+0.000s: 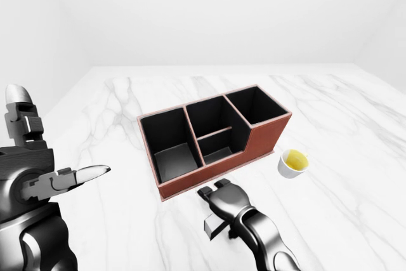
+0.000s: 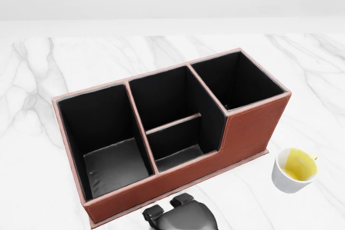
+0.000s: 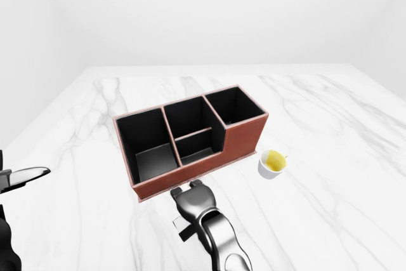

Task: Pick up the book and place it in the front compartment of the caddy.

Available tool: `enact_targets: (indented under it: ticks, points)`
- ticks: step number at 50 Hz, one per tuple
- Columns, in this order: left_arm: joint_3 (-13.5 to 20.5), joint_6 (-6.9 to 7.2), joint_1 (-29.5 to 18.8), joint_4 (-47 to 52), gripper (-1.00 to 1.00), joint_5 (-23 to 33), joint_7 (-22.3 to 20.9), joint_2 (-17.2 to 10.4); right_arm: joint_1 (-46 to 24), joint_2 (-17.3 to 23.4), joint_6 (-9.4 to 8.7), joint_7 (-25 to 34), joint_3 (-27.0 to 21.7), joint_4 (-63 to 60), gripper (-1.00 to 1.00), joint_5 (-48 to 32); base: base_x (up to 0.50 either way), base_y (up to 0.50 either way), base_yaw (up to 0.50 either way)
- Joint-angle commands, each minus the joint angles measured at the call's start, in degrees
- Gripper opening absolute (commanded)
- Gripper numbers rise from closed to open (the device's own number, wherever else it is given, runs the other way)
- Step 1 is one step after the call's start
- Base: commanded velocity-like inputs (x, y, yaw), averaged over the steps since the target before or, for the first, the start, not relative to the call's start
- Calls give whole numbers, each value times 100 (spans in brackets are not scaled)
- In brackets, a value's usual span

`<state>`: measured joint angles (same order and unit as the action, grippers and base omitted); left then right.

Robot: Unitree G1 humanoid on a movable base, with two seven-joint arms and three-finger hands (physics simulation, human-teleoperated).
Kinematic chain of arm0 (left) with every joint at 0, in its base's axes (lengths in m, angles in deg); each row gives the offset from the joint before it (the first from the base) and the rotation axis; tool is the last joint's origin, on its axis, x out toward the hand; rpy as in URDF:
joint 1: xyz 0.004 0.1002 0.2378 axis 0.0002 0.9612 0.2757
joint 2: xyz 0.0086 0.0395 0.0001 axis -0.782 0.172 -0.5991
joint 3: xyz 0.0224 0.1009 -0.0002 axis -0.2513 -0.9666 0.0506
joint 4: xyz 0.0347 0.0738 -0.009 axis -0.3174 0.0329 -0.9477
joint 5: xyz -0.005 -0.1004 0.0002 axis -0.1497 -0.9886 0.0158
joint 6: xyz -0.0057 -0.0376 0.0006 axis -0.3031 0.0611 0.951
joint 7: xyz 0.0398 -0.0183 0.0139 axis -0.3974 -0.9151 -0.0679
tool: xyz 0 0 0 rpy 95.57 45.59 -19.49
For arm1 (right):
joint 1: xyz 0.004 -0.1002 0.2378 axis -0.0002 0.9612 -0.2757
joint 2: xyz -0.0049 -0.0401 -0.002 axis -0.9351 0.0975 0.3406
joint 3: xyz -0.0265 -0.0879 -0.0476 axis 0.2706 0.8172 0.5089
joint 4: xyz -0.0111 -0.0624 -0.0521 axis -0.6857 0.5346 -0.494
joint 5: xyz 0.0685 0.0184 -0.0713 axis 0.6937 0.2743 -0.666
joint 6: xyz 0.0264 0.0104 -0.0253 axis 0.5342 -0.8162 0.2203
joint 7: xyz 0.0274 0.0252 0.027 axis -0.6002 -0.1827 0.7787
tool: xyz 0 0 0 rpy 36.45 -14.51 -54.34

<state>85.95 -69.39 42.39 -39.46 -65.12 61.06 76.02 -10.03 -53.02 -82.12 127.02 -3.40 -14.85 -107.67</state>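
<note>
The robot's right hand [image 1: 222, 198] hovers just below the caddy's [image 2: 253, 127] low wall, holding the book. Up at the left edge of the left-eye view, well clear of the caddy, the left hand [image 1: 38, 169] is raised with its fingers spread, holding nothing. Beside the caddy's right end stands a small white cup [image 2: 294, 171] with yellow inside, on the marble table [image 1: 355, 118]. The book shows in both eye views, under the right hand's fingers; every compartment that can be seen into, including the shallow one at the caddy's low wall, looks bare. By that reckoning the task seems to be past its first step, the book found and picked up, and the next move would call for bringing the book over the front compartment and lowering it in. Only the eye views show the left hand and the table's far reach; the head view, closer to the caddy, shows the compartment floors and just the right hand's knuckles.
</note>
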Motion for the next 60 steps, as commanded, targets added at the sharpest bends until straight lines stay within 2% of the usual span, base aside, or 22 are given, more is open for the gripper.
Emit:
enact_targets:
  ticks: [1, 25, 32, 40, 51, 55, 60]
  points:
    - [-4, 0, -5, -6, 100, 1, 6, -3, 60, 41, -43, 0, 64, 22, -100, 76, 0, 0, 0]
    - [52, 0, 16, 103, 100, -63, 21, -1, 103, 43, -205, 0, 179, -355, -100, 42, 0, 0, 0]
    - [56, 0, 18, 114, 100, -79, 22, -1, 126, 34, -285, 0, 267, -839, -100, -37, 0, 0, 0]
    - [15, 0, 0, 49, 100, -22, 19, 2, 52, -30, -297, 0, 243, -1426, -100, -215, 0, 0, 0]
    - [-5, 0, -10, 6, 100, -5, 44, -3, 231, -73, -297, 0, 649, -2507, -100, -708, 0, 0, 0]
    - [13, 0, -19, 10, 100, -26, 58, -17, 327, -95, -297, 0, 955, -3034, -100, -964, 0, 0, 0]
    - [-34, 0, -8, 29, 100, 16, 54, 0, 135, -246, -297, 0, 965, -3400, -100, -1134, 0, 0, 0]
